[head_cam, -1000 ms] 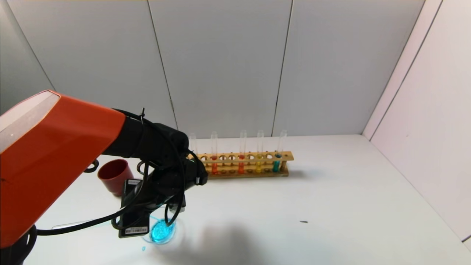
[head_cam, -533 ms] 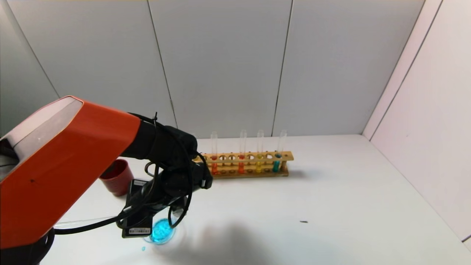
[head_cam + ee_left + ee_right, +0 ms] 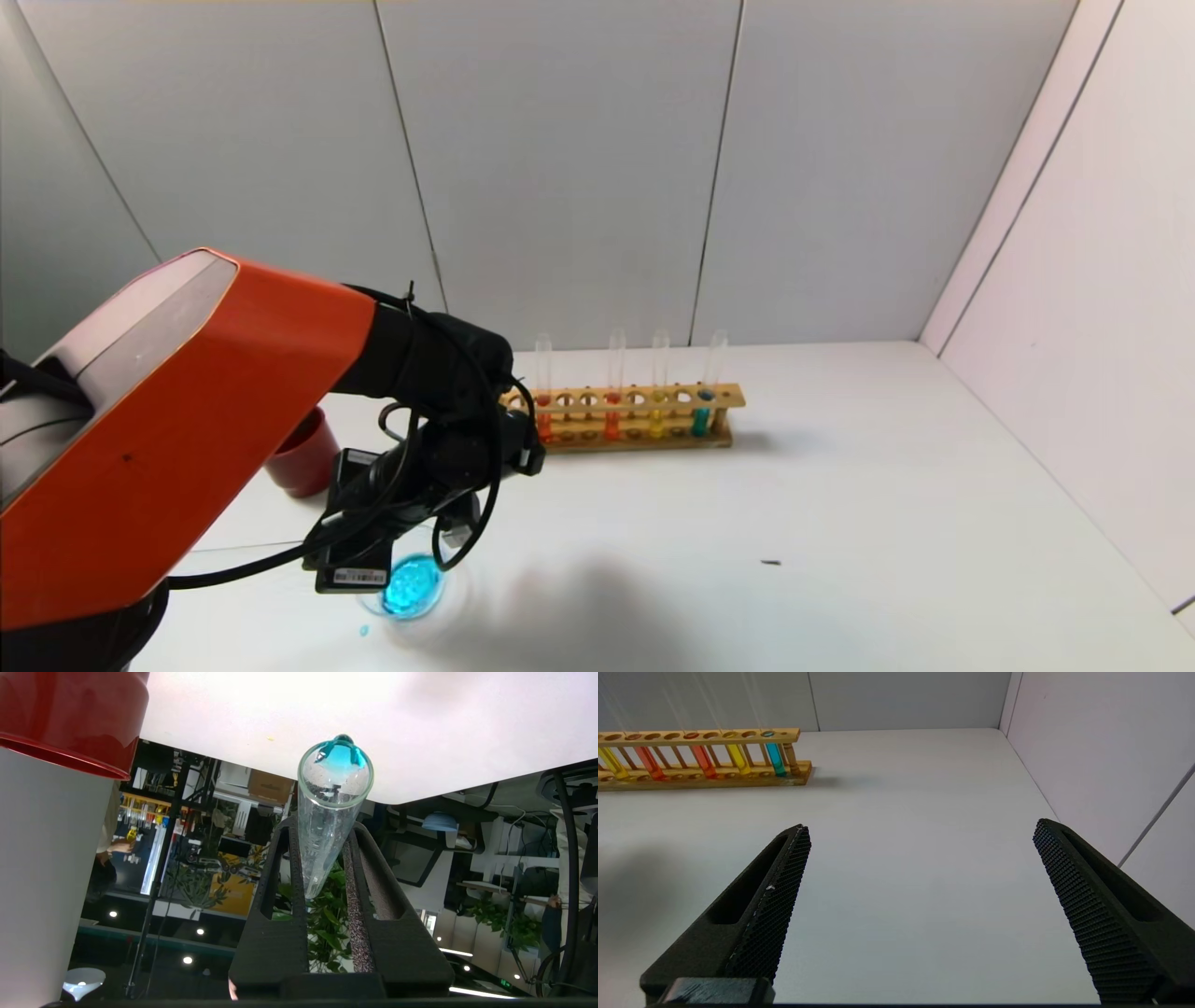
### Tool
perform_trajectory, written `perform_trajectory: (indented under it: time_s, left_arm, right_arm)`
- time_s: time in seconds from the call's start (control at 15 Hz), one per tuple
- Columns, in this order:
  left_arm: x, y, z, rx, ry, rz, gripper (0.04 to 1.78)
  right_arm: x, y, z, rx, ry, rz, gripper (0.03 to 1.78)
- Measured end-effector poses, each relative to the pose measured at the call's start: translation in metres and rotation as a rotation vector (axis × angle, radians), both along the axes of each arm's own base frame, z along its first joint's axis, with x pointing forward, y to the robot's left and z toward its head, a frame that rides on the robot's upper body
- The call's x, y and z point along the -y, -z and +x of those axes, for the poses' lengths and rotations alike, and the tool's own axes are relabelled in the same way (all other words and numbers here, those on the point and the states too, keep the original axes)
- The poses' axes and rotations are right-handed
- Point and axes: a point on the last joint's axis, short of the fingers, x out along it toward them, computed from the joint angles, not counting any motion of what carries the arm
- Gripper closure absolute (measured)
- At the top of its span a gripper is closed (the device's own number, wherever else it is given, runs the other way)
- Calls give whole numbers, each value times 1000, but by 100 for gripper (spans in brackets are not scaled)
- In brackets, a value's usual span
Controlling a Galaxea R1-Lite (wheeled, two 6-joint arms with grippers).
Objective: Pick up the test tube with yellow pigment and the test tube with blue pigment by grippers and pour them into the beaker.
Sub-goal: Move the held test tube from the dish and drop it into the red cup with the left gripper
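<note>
My left gripper [image 3: 322,823] is shut on the test tube with blue pigment [image 3: 327,812], which is tipped and almost empty, with one blue drop at its mouth. In the head view the left wrist [image 3: 448,457] hangs just above the beaker [image 3: 411,586], which holds bright blue liquid; the tube shows faintly left of the wrist there. A test tube with yellow pigment [image 3: 658,425] stands in the wooden rack [image 3: 625,397] and also shows in the right wrist view [image 3: 738,758]. My right gripper [image 3: 922,826] is open and empty over bare table, out of the head view.
The rack also holds a teal tube [image 3: 700,420], two orange-red tubes [image 3: 611,425] and a second yellow tube [image 3: 612,763]. A dark red cup [image 3: 299,457] stands left of the wrist. A small blue drop [image 3: 363,631] lies beside the beaker. Walls close the back and right.
My left arm has shifted a little to the right and towards the rack with the tube still over the beaker; its wrist now covers the rack's left end.
</note>
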Motion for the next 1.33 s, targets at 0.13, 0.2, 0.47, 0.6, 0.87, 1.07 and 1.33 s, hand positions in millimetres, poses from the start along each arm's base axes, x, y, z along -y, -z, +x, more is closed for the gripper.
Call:
perform_trajectory:
  time_s: [0.13,0.2,0.47,0.6,0.87,1.07,1.33]
  left_arm:
    - [1,0,1,3,1,-2,153]
    - [1,0,1,2,2,-1,153]
    - [2,1,2,0,2,0,153]
    - [2,1,2,1,2,0,153]
    - [3,0,2,6,4,-5,153]
    - [1,-12,-2,42,-30,-65,153]
    - [-14,-45,-17,146,-221,-281,153]
  right_arm:
    - [0,0,0,0,0,0,7]
    - [0,0,0,0,0,0,7]
    - [0,0,0,0,0,0,7]
    - [0,0,0,0,0,0,7]
    - [0,0,0,0,0,0,7]
    - [0,0,0,0,0,0,7]
    - [0,0,0,0,0,0,7]
